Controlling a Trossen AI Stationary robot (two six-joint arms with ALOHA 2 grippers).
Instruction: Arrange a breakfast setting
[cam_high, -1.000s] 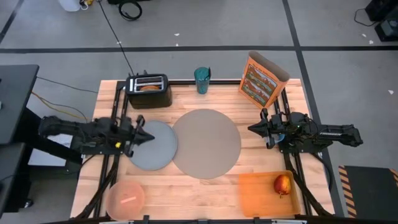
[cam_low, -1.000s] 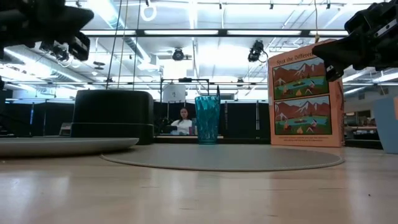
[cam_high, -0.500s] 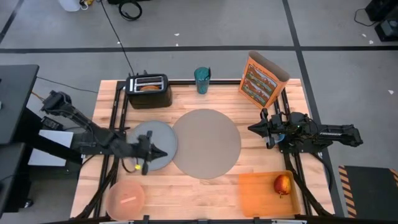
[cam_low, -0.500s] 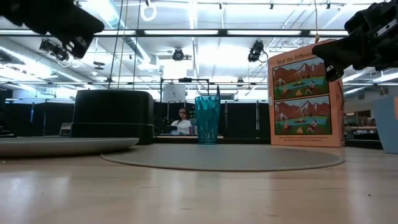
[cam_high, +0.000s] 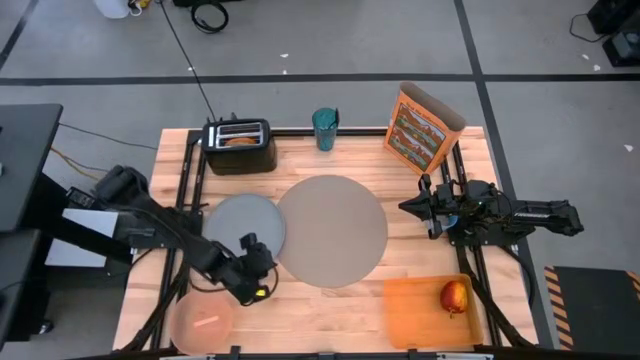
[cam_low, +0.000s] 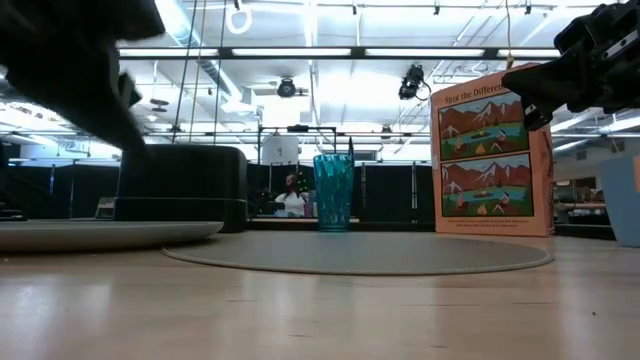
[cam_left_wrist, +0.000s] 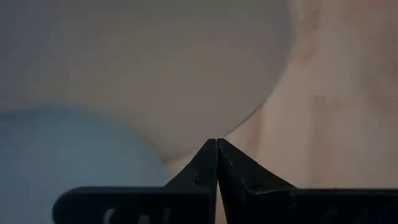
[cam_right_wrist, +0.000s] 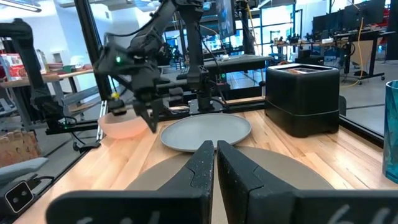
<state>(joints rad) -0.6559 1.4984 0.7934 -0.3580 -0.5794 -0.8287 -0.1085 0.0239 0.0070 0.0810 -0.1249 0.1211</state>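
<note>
The tan mat (cam_high: 331, 230) lies mid-table, with the grey-blue plate (cam_high: 240, 225) beside its left edge. The pink bowl (cam_high: 203, 320) stands at the near left with a pale, thin thing in it. The apple (cam_high: 454, 297) lies on the orange tray. The cup (cam_high: 325, 128), the cereal box (cam_high: 423, 128) and the toast ring (cam_high: 238, 141) in the toaster stand along the far edge. My left gripper (cam_high: 268, 262) is shut and empty, above the wood where plate and mat meet (cam_left_wrist: 216, 140). My right gripper (cam_high: 405, 207) is shut and empty, right of the mat.
The black toaster (cam_high: 240, 148) stands at the far left. The flat orange tray (cam_high: 425, 310) lies at the near right corner. Bare wood shows between bowl and tray along the near edge. A person sits far behind the table (cam_low: 292, 200).
My left arm has swung from over the plate's left edge toward the table's near edge and to the right. It now reaches over the plate's near rim, close to the bowl. My right arm and all objects have kept still.
</note>
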